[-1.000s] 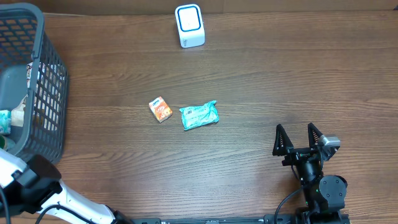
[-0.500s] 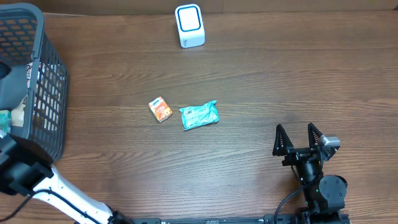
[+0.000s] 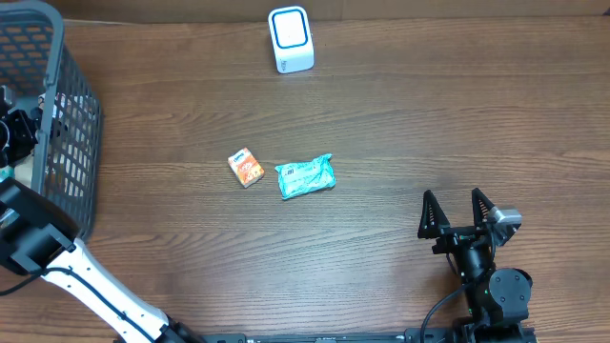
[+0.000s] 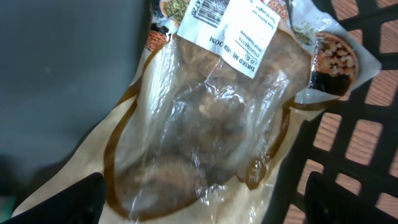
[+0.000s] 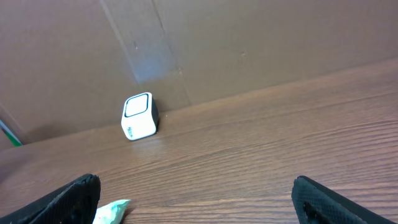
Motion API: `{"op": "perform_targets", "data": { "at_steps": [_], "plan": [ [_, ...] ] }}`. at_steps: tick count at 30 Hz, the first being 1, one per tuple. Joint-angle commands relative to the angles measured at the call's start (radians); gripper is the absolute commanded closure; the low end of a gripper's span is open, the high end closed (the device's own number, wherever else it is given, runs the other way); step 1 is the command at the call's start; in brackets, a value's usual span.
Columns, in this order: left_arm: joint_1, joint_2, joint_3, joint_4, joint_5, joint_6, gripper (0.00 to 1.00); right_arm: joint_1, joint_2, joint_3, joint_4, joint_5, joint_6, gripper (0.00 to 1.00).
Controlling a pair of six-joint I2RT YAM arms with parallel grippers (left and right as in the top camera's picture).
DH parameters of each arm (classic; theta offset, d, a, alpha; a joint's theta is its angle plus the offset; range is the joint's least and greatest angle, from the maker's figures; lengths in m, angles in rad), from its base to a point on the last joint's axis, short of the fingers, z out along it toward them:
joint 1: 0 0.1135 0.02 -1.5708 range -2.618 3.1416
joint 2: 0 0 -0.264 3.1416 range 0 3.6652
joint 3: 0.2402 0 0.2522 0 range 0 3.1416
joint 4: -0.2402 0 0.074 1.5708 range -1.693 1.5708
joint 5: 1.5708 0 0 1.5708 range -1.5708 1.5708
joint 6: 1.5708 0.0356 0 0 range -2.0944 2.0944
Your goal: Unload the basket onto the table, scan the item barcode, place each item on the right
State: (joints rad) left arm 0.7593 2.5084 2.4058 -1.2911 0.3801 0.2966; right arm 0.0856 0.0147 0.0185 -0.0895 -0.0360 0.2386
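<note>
Brown wood-grain tabletop (image 3: 429, 114) fills the overhead view, with a white, blue-ringed scanner (image 3: 291, 38) at its far edge. A small orange box (image 3: 247, 168) and a teal packet (image 3: 306, 177) lie just beside each other near the middle, and a grey mesh basket (image 3: 71, 124) stands at the far left. From above we see the left arm (image 3: 38, 243) reaching from the near edge into the basket, but its fingers and the basket's contents are hidden from us there. Only the left wrist camera shows what lies inside: a pouch (image 4: 205, 124) with a clear window over brown dried mushrooms, resting on a dark grey surface with the mesh wall at its right. A white label bearing a barcode (image 4: 211, 7) sits at its far end, cut off by the frame's top edge. The left gripper (image 4: 205, 202) hangs over the pouch's near end with fingers spread, one tip over its left border and the other clear of its right side; we cannot tell whether either touches it. The right gripper (image 3: 452, 193) sits toward the table's near right, well apart from everything, fingers wide and holding nothing. Its wrist camera adds what the overhead lacks: a plain cardboard wall (image 5: 249, 43) rising behind the scanner.
</note>
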Motion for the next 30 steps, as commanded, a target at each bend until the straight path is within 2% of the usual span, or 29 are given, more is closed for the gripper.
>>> {"op": "perform_targets", "data": {
  "at_steps": [1,14,18,20,21,23,26,27,30],
  "plan": [
    [-0.002,0.026,0.002,0.019,0.020,0.040,0.13,0.004,-0.012,-0.011,0.006,0.013,-0.001,0.00],
    [-0.008,0.002,0.016,0.020,0.002,0.013,0.13,0.004,-0.012,-0.011,0.006,0.013,-0.001,0.00],
    [-0.016,-0.034,0.057,0.011,-0.019,-0.020,0.07,0.004,-0.012,-0.011,0.006,0.013,-0.001,0.00],
    [-0.024,-0.059,0.084,-0.004,-0.053,-0.038,0.09,0.004,-0.012,-0.011,0.006,0.013,-0.001,0.00],
    [-0.029,-0.077,0.097,-0.014,-0.085,-0.054,0.14,0.004,-0.012,-0.011,0.006,0.013,-0.001,0.00],
    [-0.042,-0.112,0.107,-0.017,-0.145,-0.082,0.18,0.004,-0.012,-0.011,0.006,0.013,-0.001,0.00],
    [-0.063,-0.155,0.108,-0.018,-0.243,-0.127,0.17,0.004,-0.012,-0.011,0.006,0.013,-0.001,0.00],
    [-0.068,-0.163,0.108,-0.019,-0.280,-0.145,0.12,0.004,-0.012,-0.011,0.006,0.013,-0.001,0.00],
    [-0.087,-0.164,0.103,-0.029,-0.378,-0.171,0.08,0.004,-0.012,-0.011,0.006,0.012,-0.001,0.00]
  ]
}}
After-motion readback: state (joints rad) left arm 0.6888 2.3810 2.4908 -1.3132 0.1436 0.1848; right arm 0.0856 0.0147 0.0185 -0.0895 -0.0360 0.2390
